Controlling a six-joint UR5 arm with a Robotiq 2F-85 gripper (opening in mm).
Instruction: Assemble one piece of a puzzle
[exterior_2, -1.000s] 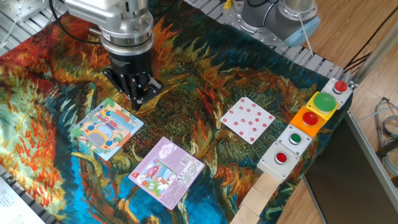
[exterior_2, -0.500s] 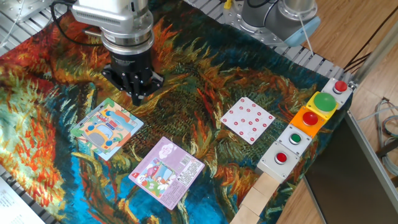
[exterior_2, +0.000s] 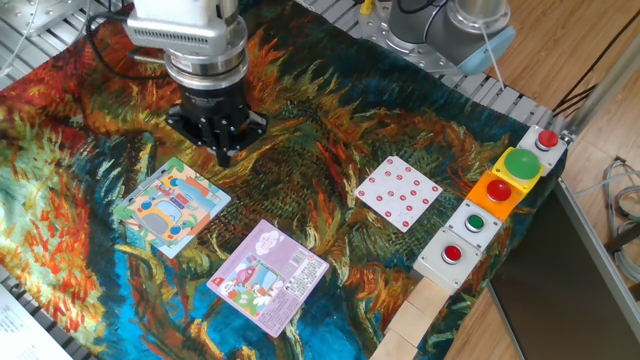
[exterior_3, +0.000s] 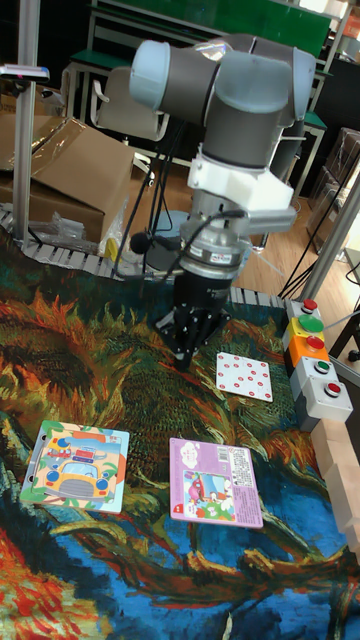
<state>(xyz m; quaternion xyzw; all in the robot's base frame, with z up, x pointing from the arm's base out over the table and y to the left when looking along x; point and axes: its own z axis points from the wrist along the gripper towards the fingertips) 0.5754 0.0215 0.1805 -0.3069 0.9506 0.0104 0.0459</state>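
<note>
The desk (exterior_2: 330, 200) wears a busy painted cloth. The puzzle (exterior_2: 171, 206) lies flat at the near left, just left of the purple one (exterior_2: 268, 276). Looks thin, stiff and light, so I'd take a loose piece by its edges. My gripper (exterior_2: 222, 153) hangs above the cloth, just beyond the puzzle; fingers look pinched together, nothing visible between them.
</note>
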